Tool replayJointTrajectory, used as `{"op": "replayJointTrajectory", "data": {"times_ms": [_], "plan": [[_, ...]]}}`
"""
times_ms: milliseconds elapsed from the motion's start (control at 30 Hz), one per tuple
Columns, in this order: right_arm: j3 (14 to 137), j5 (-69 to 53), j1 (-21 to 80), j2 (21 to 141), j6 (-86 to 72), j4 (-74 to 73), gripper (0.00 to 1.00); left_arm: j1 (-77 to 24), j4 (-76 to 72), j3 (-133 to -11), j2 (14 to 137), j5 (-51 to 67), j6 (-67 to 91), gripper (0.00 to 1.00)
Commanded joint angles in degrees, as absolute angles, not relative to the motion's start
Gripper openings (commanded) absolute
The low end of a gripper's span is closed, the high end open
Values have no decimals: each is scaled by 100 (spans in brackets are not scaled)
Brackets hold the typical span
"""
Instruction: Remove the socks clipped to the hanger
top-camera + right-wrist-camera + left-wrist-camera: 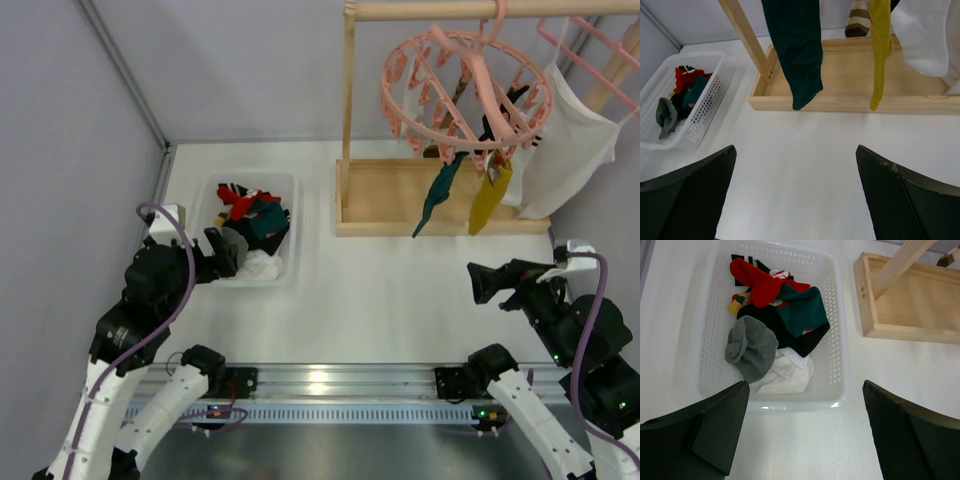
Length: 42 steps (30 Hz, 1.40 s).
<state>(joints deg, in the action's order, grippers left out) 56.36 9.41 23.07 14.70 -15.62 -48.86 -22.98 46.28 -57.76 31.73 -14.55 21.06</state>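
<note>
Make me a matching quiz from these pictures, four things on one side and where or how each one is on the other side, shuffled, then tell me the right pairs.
Things:
1. teal sock
2. grey sock
3. white garment
4. left pincer

Places or states:
A. lying in the white basket
B. hanging from the round pink hanger
C. open, facing the basket
D. hanging at the far right, beside the round hanger

Pairs: 1-B, 2-A, 3-D, 4-C.
</note>
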Motion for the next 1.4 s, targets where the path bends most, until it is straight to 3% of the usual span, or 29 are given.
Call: {"op": "replayJointTrajectory", "data": {"times_ms": [0,200,300,733,933,1167,1233,1367], "plan": [[5766,1002,2241,1582,-1564,-4641,99,-2312,4281,-6011,3173,-1266,2030,99],[5362,1502,2250,1697,-1942,-4079,99,-2320,4035,-5968,3208,-915,2048,99],[5133,1161,2241,1643,-1890,-3543,99,-2312,3859,-5810,3243,-660,2074,99],[4869,1758,2233,3575,-984,-2295,100,-2312,3639,-5186,3314,-70,2021,98],[4000,237,2302,4174,-1529,-522,99,-2312,3568,-5124,3225,176,2013,99],[3410,1888,2961,4956,-1635,806,99,-2312,3551,-5080,3173,299,2030,99],[3384,2274,3110,5264,-1600,1018,97,-2312,3560,-5080,3199,325,2030,99],[3191,2855,3296,5764,-1529,1983,74,-2312,3559,-5080,3234,343,2048,99]]}}
